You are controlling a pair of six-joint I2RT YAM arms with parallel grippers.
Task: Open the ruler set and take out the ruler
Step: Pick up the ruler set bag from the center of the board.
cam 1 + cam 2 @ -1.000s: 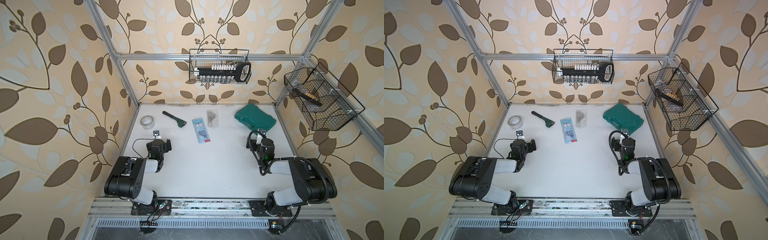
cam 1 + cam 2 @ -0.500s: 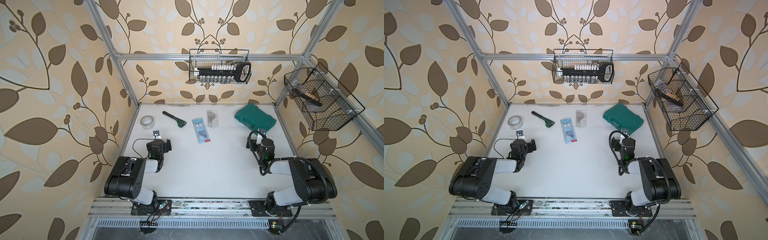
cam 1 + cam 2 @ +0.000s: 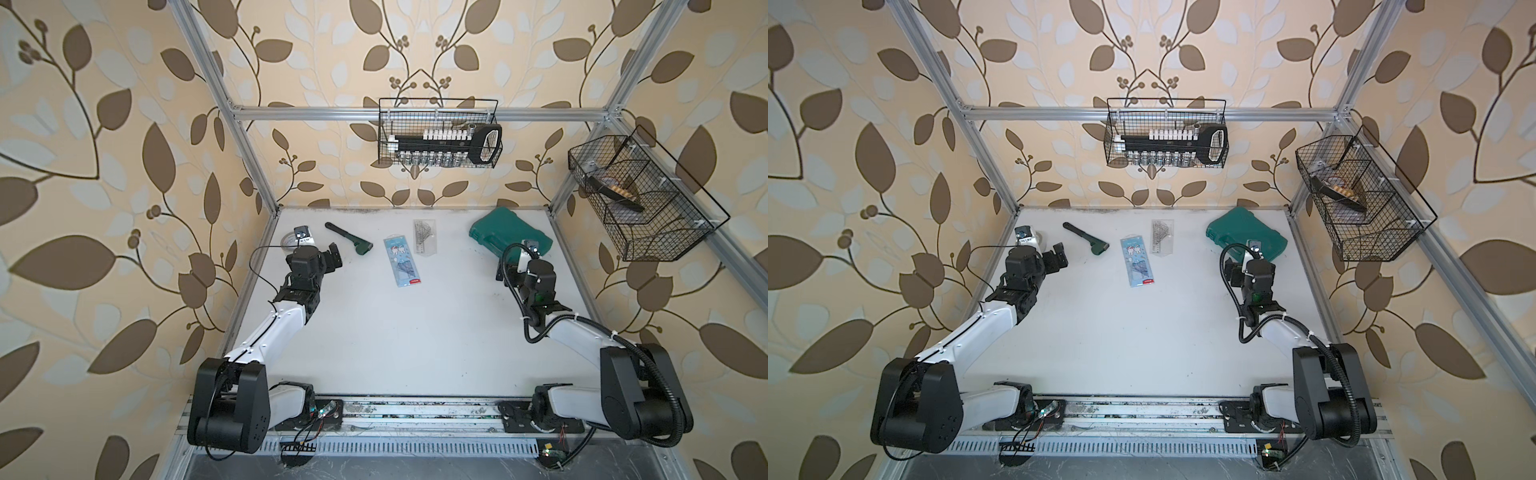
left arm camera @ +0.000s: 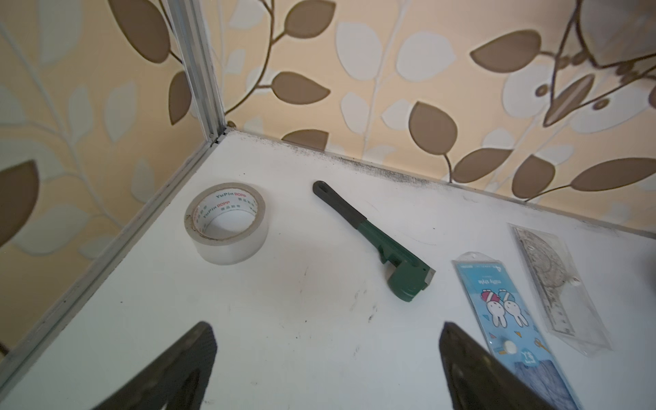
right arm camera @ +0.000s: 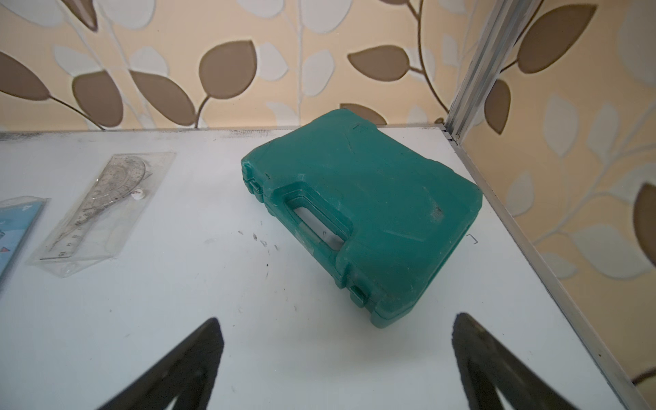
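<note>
Two robot arms reach over a white counter (image 3: 395,353) inside a cell papered with a brown leaf pattern. The blue ruler set (image 3: 402,261), printed with cartoon rabbits, lies flat near the middle of the counter's back half, touched by neither arm. Just beside it, nearer the back wall, lies a clear ruler set (image 3: 424,237) in which a protractor and a straight ruler show through the plastic. The left gripper (image 4: 324,330) hovers above bare counter with its jaws spread wide and nothing between them, near a green pipe wrench (image 4: 376,245) and a roll of clear packing tape (image 4: 225,222) that sits in the back corner on that side. The right gripper (image 5: 337,319), its jaws likewise released and holding nothing, faces a closed green tool case (image 5: 372,198) in the opposite back corner. A wire basket (image 3: 438,133) holding a socket set hangs on the back rail, and a second wire basket (image 3: 640,199) hangs on the side frame.
</note>
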